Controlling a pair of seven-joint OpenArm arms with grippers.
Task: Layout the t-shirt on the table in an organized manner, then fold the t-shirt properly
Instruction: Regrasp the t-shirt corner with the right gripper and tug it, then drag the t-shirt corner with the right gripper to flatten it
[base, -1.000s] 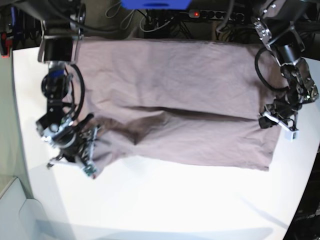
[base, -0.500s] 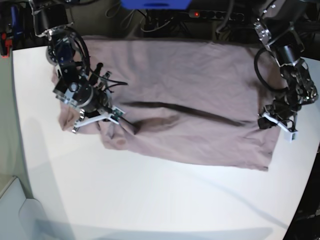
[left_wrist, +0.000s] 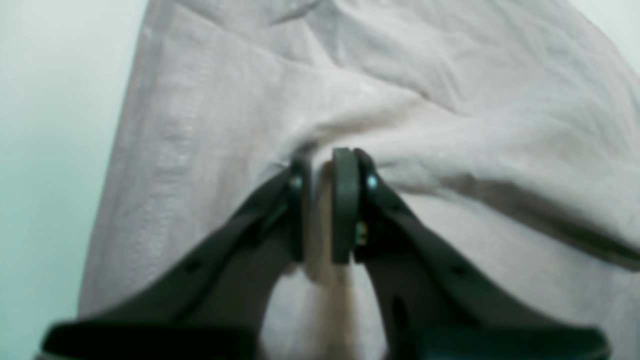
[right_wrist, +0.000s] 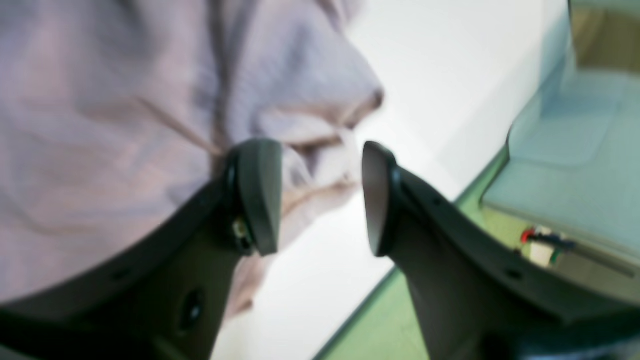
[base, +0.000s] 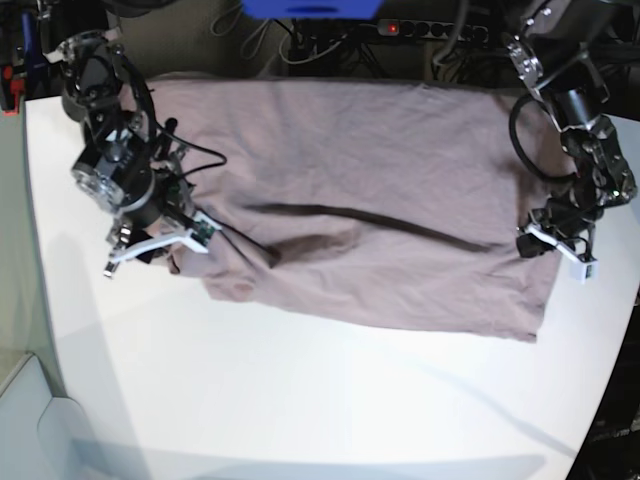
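The mauve t-shirt (base: 380, 180) lies spread across the white table (base: 300, 400), with a long crease through its middle and a bunched lump at its left end (base: 235, 280). In the base view my left gripper (base: 553, 248) rests at the shirt's right edge. The left wrist view shows that gripper (left_wrist: 326, 170) shut on a pinched ridge of the t-shirt (left_wrist: 450, 100). My right gripper (base: 150, 247) hovers at the shirt's left end. Its jaws (right_wrist: 317, 195) stand open, with wrinkled cloth (right_wrist: 125, 125) behind the fingers (right_wrist: 257, 195) and nothing clamped.
A power strip (base: 420, 30), cables and a blue object (base: 310, 8) sit beyond the table's far edge. A pale box (base: 30, 420) stands off the front-left corner, seen as a grey-blue box (right_wrist: 575, 150) past the table edge over green floor.
My right gripper carried the shirt's left end back from the front-left, then opened and let go, shifting slightly left. The left arm has not moved.
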